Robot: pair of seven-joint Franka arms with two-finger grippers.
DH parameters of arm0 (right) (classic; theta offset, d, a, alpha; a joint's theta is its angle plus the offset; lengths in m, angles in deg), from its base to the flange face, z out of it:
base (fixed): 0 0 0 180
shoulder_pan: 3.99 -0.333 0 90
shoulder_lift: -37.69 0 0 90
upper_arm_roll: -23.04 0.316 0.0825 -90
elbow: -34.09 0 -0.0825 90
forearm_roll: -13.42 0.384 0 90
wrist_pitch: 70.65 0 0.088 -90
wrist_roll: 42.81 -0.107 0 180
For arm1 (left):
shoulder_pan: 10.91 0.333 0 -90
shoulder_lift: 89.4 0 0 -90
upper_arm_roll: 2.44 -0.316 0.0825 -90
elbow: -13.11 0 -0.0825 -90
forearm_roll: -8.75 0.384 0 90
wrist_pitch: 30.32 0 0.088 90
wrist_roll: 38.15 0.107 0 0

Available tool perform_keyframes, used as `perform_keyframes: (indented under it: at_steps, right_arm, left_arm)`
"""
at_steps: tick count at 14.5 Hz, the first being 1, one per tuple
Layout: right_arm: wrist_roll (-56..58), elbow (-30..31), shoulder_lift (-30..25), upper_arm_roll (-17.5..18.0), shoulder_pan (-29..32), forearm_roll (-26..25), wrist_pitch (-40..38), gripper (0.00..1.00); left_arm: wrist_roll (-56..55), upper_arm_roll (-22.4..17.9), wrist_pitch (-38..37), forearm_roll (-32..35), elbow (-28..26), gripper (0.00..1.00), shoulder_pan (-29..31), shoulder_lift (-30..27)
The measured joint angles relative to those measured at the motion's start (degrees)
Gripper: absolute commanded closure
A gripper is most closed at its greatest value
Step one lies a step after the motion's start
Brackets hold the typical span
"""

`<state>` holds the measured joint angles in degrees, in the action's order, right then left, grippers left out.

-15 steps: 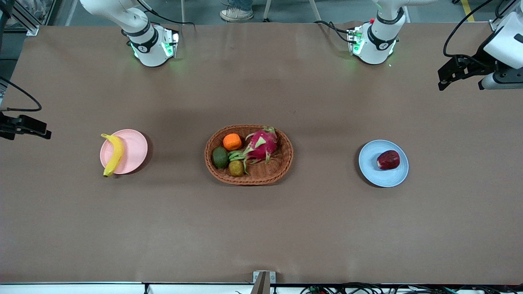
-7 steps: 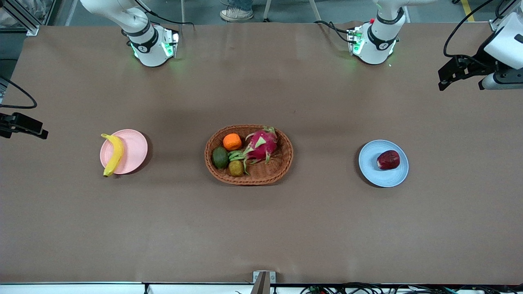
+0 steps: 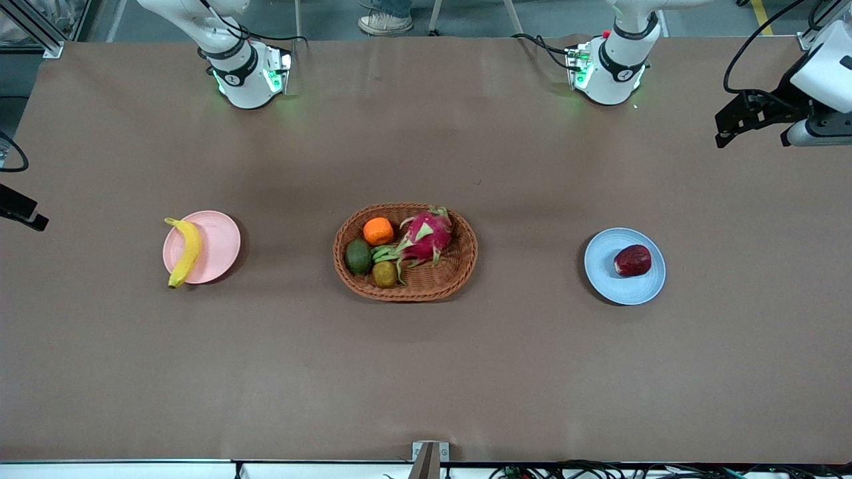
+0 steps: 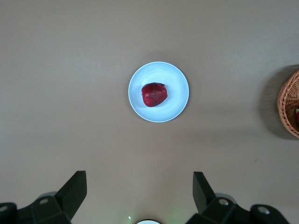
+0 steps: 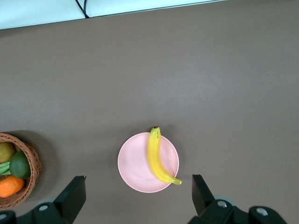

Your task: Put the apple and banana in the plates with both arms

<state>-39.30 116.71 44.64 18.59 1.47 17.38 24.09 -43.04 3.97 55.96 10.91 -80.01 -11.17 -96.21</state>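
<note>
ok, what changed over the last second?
Only the right gripper moved: at the right arm's end of the table it slid outward, now mostly out of the front view. The left gripper barely shifted. Both are open and empty. The banana stayed on the pink plate, the apple on the blue plate, and the basket did not move.

From my right wrist camera I look down on a banana (image 5: 158, 157) lying across a pink plate (image 5: 135, 164), its stem end overhanging the rim. A wicker basket (image 5: 33, 173) of fruit sits well apart. My right gripper (image 5: 138, 198) fingers are spread wide, empty.
</note>
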Motion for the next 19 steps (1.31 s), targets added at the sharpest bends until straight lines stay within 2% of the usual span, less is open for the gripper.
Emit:
perform_keyframes:
  at_steps: [3, 5, 19]
  right_arm:
    - [-2.7, 1.0, -2.0, 1.3, 0.0, -0.3, -2.7, 0.0]
    - [-0.3, 2.5, -3.3, 1.4, 0.0, -0.5, -2.7, 0.0]
    - [-0.2, 19.9, -15.7, 1.8, 0.1, -2.4, 4.3, 0.0]
  left_arm:
    - [0.0, 0.0, 0.0, 0.0, 0.0, 0.0, 0.1, 0.0]
    - [0.0, 0.0, 0.0, 0.0, 0.0, 0.0, 0.1, 0.0]
    - [0.0, -0.3, 0.0, -1.6, 0.5, 0.0, 0.2, 0.4]
